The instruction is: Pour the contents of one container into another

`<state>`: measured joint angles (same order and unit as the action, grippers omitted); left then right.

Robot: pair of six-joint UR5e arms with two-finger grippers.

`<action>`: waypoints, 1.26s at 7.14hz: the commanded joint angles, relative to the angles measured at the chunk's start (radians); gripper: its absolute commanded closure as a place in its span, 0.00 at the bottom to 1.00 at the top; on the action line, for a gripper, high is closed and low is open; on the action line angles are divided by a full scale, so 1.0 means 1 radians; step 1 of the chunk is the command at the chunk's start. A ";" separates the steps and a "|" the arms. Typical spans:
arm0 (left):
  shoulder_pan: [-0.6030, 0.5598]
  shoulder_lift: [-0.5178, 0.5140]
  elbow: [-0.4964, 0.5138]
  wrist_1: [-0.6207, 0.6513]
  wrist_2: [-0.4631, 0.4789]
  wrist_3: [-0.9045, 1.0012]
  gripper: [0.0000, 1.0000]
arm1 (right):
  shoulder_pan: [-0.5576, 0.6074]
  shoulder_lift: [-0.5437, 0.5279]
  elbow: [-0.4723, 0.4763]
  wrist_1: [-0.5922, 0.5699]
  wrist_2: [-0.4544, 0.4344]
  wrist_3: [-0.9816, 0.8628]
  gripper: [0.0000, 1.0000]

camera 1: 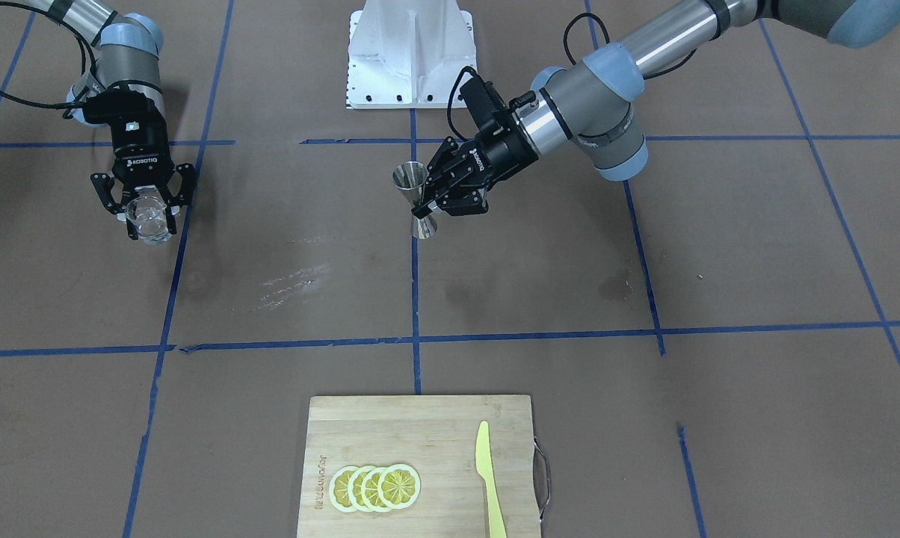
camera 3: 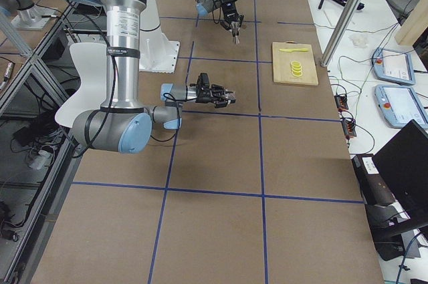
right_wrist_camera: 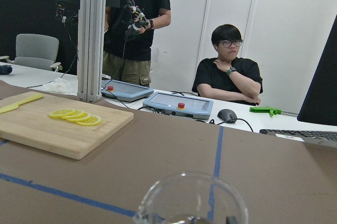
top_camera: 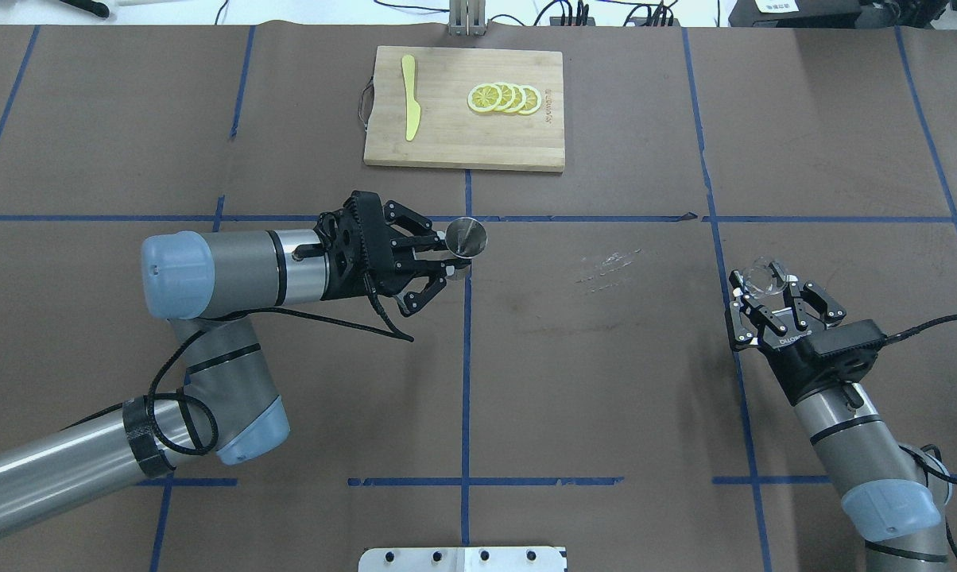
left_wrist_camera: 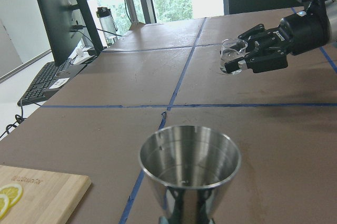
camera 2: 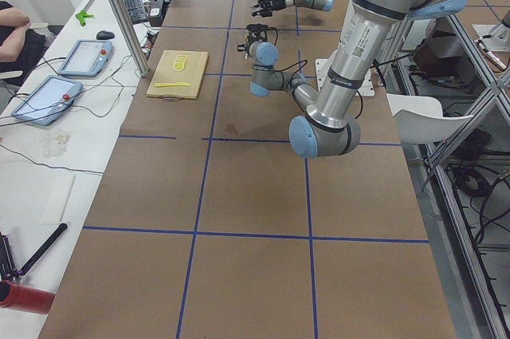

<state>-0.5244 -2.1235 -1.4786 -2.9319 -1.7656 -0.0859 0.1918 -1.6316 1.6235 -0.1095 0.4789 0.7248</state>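
Holding the small clear glass tumbler (camera 1: pixel 149 219), short and round, is my right gripper (camera 1: pixel 151 230). Its fingers are closed around the glass wall at the left of the front-facing view, about a third of the way down. My left gripper (camera 1: pixel 436 203) is clamped on the narrow waist of the small grey stainless-steel hourglass-shaped jigger (camera 1: pixel 412 196). The jigger stands upright near the middle of that view, below the white mounting base (camera 1: pixel 412 60). The two vessels are well apart, with bare brown desk (camera 1: pixel 495 299) between them.

As I judge it, the main risk is a miss. The jigger's mouth is small, so if I tip before the tumbler's rim is right over the cone, or tip too fast, the pour will land on the desk. The glass is smooth and held by its round side, so it could turn or slip between my fingers as it tilts. The jigger, pinched only at the waist, could rock if the rim knocks it.

The tumbler is fully transparent and sits upright with its rim up. I cannot tell whether it holds liquid, but it is clear of the desk.

At the bottom of the view lies a wooden cutting board (camera 1: pixel 435 433) with lemon slices (camera 1: pixel 375 487) and a yellow knife (camera 1: pixel 487 478).
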 commanded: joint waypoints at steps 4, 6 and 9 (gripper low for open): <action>0.004 0.013 -0.014 0.000 0.003 0.000 1.00 | 0.024 0.153 0.078 -0.259 0.001 -0.004 1.00; 0.006 0.013 -0.014 0.000 0.005 0.000 1.00 | 0.044 0.209 0.125 -0.440 0.003 -0.007 1.00; 0.012 0.014 -0.006 0.003 0.006 0.002 1.00 | 0.043 0.271 0.327 -0.861 0.003 -0.010 1.00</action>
<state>-0.5162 -2.1097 -1.4881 -2.9301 -1.7607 -0.0849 0.2358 -1.3848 1.8803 -0.8219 0.4830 0.7162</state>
